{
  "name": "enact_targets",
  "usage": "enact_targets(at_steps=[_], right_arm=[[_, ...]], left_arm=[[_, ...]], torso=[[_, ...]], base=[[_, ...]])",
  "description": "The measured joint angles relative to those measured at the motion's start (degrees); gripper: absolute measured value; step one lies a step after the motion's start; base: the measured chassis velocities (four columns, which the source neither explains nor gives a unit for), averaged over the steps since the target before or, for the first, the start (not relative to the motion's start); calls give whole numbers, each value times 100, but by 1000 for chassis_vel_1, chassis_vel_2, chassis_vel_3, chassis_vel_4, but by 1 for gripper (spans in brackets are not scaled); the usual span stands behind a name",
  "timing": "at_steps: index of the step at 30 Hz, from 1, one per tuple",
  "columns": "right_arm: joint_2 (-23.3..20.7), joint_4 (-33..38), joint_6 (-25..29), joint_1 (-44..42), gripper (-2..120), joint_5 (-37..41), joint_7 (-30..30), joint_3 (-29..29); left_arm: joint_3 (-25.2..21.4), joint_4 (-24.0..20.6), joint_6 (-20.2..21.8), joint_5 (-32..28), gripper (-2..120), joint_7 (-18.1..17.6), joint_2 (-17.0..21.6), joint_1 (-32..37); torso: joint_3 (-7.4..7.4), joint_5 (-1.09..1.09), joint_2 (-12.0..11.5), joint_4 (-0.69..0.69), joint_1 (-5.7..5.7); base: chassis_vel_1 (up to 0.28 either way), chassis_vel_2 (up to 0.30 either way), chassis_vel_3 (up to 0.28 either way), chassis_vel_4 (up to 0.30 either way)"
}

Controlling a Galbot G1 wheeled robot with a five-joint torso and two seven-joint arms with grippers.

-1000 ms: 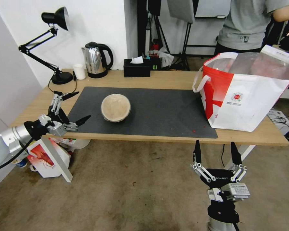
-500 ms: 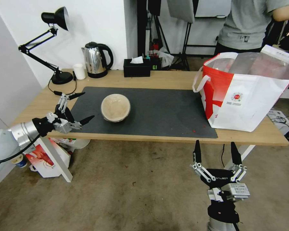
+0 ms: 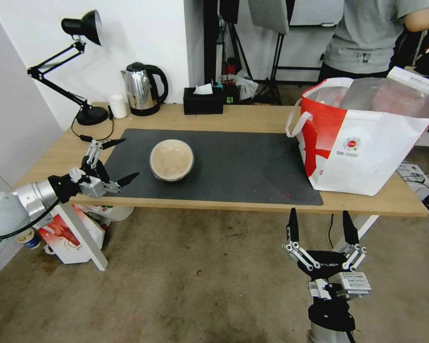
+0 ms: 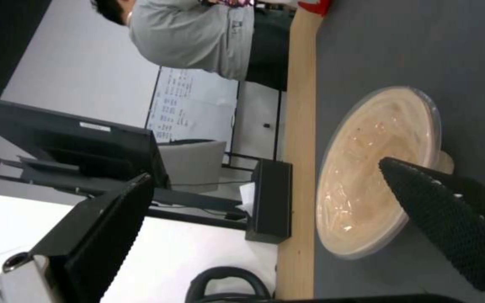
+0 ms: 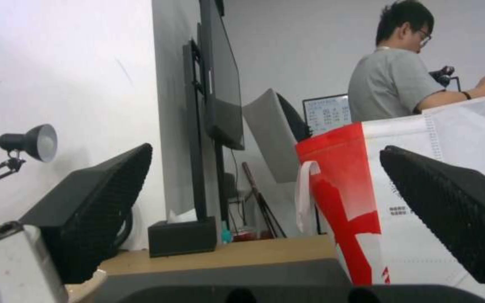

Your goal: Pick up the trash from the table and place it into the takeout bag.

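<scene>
You have one beige bowl left near the table's left end, your left gripper wide beside it, the takeout bag at the right end, your right gripper wide out before the front edge.

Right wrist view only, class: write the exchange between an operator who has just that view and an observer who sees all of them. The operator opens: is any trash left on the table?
Observer: Yes, one beige bowl sits on the grey mat.
Operator: Where is the left gripper?
Observer: The left gripper hovers at the mat's left edge, jaws open toward the bowl, not touching it.
Operator: And my right gripper?
Observer: The right gripper hovers in front of the table's front edge.
</scene>
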Motion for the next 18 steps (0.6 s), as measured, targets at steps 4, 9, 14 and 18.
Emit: enact_targets(at_steps=[4,9,14,18], right_arm=[[0,0,0,0,100,0,0,0],[0,0,0,0,100,0,0,0],[0,0,0,0,100,0,0,0],[0,0,0,0,100,0,0,0]], left_arm=[[80,5,25,-2,100,0,-52,-19],[116,5,31,10,100,12,-95,-31],[162,35,35,16,100,19,-93,-85],[222,78,36,19,100,24,-92,-133]], torso=[[0,-1,0,0,0],[0,0,0,0,0],[0,0,0,0,0],[0,0,0,0,0]], base=[[0,0,0,0],[0,0,0,0],[0,0,0,0],[0,0,0,0]])
